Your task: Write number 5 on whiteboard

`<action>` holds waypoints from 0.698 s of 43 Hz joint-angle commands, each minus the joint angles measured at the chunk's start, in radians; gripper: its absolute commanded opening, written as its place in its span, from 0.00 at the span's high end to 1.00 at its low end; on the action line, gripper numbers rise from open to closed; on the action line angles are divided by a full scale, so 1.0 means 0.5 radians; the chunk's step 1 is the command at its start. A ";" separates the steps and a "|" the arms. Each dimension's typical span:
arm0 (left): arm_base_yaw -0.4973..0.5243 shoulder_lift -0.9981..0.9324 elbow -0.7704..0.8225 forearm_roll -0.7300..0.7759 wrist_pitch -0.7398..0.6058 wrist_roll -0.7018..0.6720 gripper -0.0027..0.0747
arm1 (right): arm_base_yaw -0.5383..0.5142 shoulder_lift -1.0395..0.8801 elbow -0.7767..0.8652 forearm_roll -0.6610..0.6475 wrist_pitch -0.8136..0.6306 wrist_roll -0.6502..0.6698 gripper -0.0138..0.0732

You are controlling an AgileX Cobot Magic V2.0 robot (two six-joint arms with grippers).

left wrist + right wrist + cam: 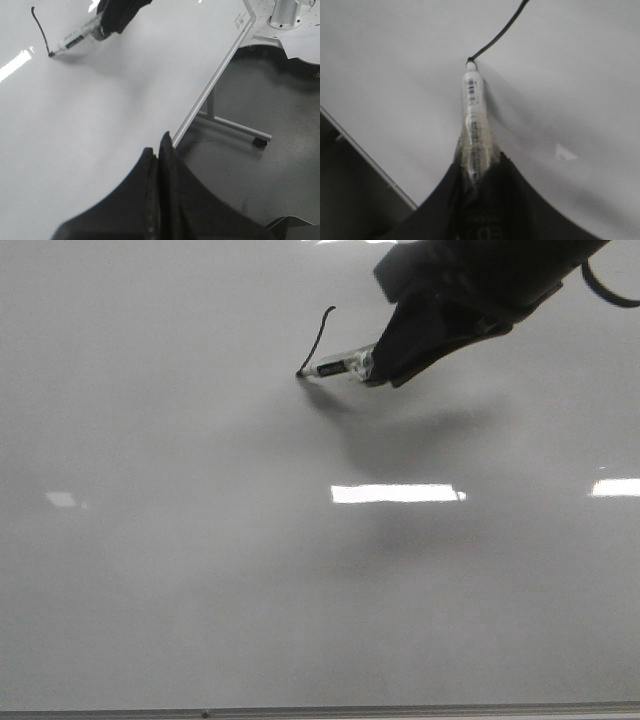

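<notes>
The whiteboard [200, 570] fills my front view. My right gripper [385, 362] clamps the marker [340, 366], tip touching the board at the foot of the number 5's [318, 338] slanted stem (hook unwritten). Left gripper [159, 150] seems closed, empty. I'd keep pressure even, curving smoothly.
</notes>
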 commanded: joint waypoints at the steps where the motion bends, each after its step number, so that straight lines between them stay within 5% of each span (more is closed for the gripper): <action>1: 0.006 -0.001 -0.055 -0.049 -0.141 -0.022 0.99 | 0.027 -0.014 -0.033 0.025 -0.125 -0.006 0.91; 30: 0.006 -0.001 -0.055 -0.049 -0.141 -0.022 0.99 | -0.147 -0.201 0.376 0.025 -0.190 0.032 0.91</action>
